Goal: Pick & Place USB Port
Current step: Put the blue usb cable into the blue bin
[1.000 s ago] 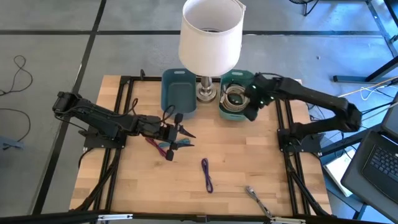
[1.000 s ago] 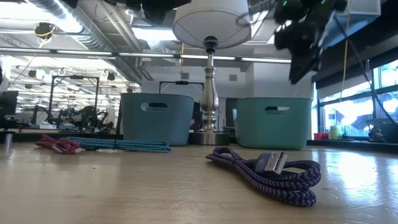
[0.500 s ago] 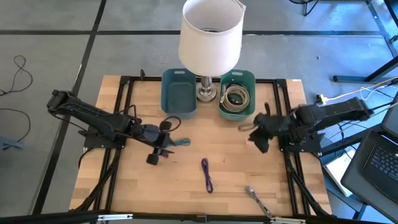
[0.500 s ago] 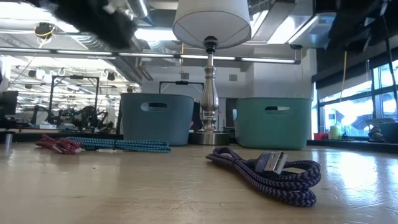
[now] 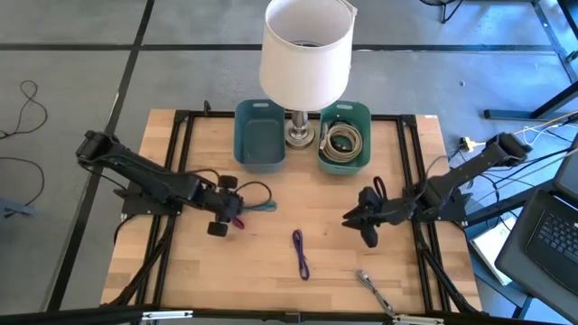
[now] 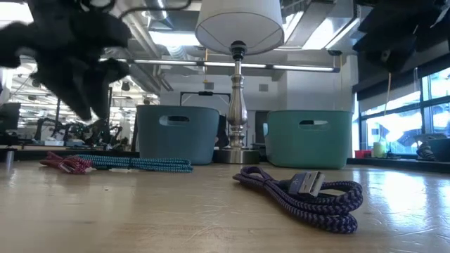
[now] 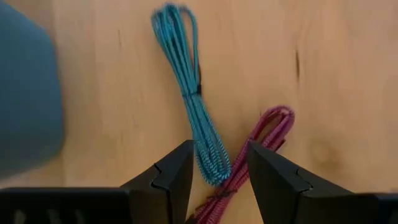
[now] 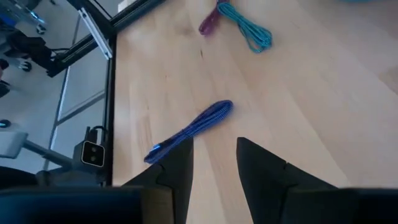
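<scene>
Open-plan robotics lab: exposed ceiling ducts (image 6: 77, 24), benches with equipment behind, test table (image 5: 334, 271) framed by rails.

Teal cable (image 7: 189, 93), magenta cable (image 7: 264, 140), purple cable (image 8: 193, 127)

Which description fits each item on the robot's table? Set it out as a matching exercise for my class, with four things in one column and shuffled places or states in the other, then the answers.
Things
1. teal cable
2. purple cable
3. green bin
4. blue bin

Descriptions
A. holds a coiled cable
B. shows nothing inside
C. lies beside the red cable, in front of the left gripper
D. lies alone mid-table, in front of the right gripper

Pairs: 1-C, 2-D, 3-A, 4-B
</scene>
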Motion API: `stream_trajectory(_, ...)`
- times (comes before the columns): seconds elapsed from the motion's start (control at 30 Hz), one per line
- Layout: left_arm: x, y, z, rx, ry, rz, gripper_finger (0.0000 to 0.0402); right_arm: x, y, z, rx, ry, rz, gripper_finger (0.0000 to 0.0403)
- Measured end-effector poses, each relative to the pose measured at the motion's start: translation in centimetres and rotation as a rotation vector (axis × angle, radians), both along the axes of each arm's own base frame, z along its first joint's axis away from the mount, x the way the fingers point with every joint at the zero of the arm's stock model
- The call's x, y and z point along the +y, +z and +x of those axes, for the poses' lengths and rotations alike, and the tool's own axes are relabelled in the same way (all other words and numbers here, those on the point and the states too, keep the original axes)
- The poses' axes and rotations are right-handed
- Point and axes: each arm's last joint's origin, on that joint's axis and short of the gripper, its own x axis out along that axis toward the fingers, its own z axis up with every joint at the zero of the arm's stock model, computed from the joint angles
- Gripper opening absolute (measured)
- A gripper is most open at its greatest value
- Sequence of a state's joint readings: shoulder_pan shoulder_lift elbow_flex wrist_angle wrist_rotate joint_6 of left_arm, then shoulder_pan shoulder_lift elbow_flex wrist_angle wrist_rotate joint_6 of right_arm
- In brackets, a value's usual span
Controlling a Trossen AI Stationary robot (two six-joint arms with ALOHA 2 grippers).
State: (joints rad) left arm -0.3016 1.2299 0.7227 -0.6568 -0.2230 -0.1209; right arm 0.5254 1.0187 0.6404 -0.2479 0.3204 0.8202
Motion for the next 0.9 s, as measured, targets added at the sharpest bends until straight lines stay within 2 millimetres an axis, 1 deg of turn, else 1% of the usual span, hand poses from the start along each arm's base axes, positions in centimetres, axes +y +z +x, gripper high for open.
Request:
stream_trajectory(0.13, -0.2, -2.0, 1.2, 0.060, 0.013, 0.048, 0.0143, 1.2, 1.1, 0.4, -0.068, 0.027, -0.068, 0.0122)
stream_trajectory(0.27, 0.0, -3.9, 2.2, 0.102, 0.053, 0.135, 0.0143, 2.5, 2.3, 0.5, -0.154, 0.061, -0.131, 0.0112)
stream_trajectory(0.37, 0.2, -5.0, 3.0, 0.107, 0.077, 0.131, 0.0143, 3.0, 2.8, 0.4, -0.192, 0.076, -0.144, 0.0103)
stream_trajectory(0.53, 0.4, -5.8, 4.3, 0.069, 0.036, 0.065, 0.0143, 3.1, 2.8, 0.3, -0.193, 0.066, -0.147, 0.0096)
stream_trajectory(0.7, 0.8, -6.1, 4.7, 0.071, 0.051, 0.041, 0.0139, 3.1, 2.8, 0.3, -0.196, 0.060, -0.152, 0.0095)
stream_trajectory(0.77, 0.9, -6.2, 4.7, 0.073, 0.060, 0.032, 0.0121, 3.1, 2.8, 0.3, -0.195, 0.060, -0.152, 0.0095)
stream_trajectory(0.8, 0.9, -6.2, 4.7, 0.071, 0.061, 0.030, 0.0104, 3.1, 2.8, 0.3, -0.196, 0.060, -0.153, 0.0095)
stream_trajectory(0.9, 0.9, -6.1, 4.8, 0.061, 0.060, 0.020, 0.0035, 3.1, 2.8, 0.3, -0.197, 0.067, -0.164, 0.0095)
